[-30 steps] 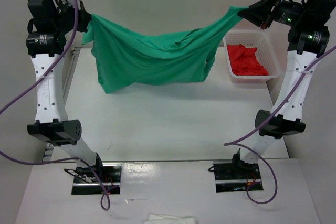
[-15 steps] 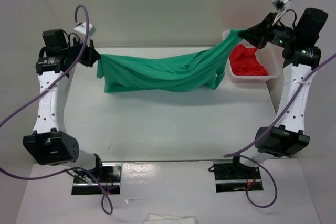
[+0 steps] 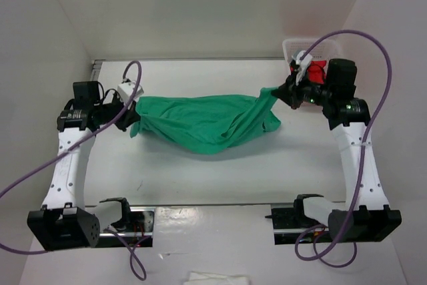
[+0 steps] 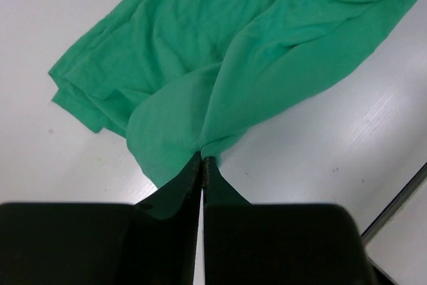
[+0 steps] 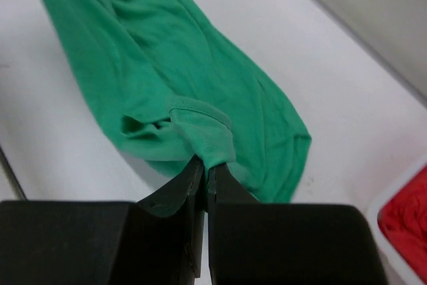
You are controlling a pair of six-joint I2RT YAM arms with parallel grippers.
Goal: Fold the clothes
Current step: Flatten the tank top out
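Observation:
The clothes, a green T-shirt [image 3: 207,121], lie rumpled across the middle of the white table, stretched between both arms. My left gripper [image 3: 135,119] is shut on the shirt's left edge; in the left wrist view its jaws [image 4: 201,159] pinch a fold of the green fabric [image 4: 220,65], which spreads away over the table. My right gripper [image 3: 277,93] is shut on the shirt's right end; the right wrist view shows a hemmed bunch of the shirt [image 5: 200,131] caught at the tips [image 5: 205,165]. Both ends are held well above the table, and the shirt's middle rests on it.
A white basket [image 3: 293,46] holding a red garment [image 3: 319,68] stands at the back right, partly behind the right arm; its corner shows in the right wrist view [image 5: 407,221]. White walls close in the left, back and right. Purple cables loop over both arms.
Both arms have come down and forward. The shirt, hanging stretched in the air a second ago, now lies with its middle on the table, both ends still gripped.

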